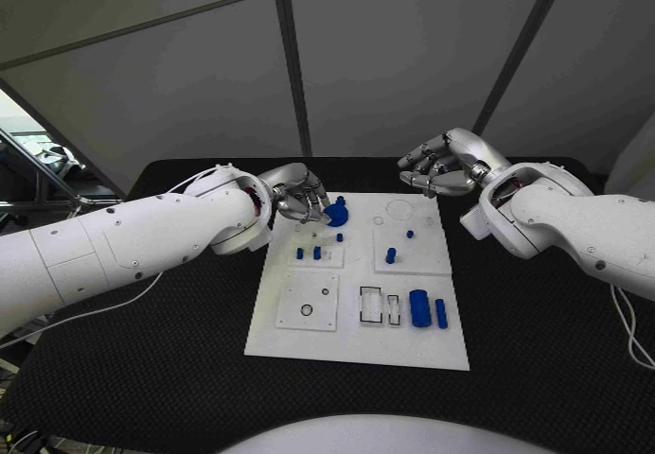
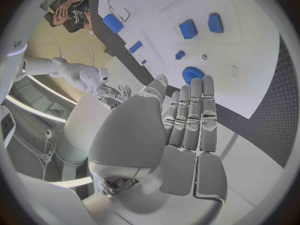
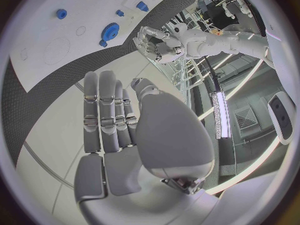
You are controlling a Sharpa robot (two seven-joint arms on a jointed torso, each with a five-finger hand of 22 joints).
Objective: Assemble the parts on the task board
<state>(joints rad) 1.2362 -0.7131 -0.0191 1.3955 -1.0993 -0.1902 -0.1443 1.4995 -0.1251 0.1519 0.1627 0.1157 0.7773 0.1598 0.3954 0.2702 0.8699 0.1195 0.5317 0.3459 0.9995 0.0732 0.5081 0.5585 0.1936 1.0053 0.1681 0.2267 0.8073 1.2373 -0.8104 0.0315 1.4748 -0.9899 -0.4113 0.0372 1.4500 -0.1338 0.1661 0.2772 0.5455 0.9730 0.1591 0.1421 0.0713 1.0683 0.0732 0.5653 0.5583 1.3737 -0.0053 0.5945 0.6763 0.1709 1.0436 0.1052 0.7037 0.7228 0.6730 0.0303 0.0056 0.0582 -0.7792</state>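
On the black table the white board lies in the middle. Toward its near end, at about 4 o'clock, a thick blue cylinder lies just beside a thinner blue bar. Mid-board, small blue pegs stand at 10 o'clock and another peg at 1 o'clock. At the far end, around 11 o'clock, a blue gear sits on the board, with the left hand just beside it, fingers straight and close together, holding nothing. Farthest, at 1 o'clock beyond the board's corner, the right hand hangs with fingers loosely curled, holding nothing
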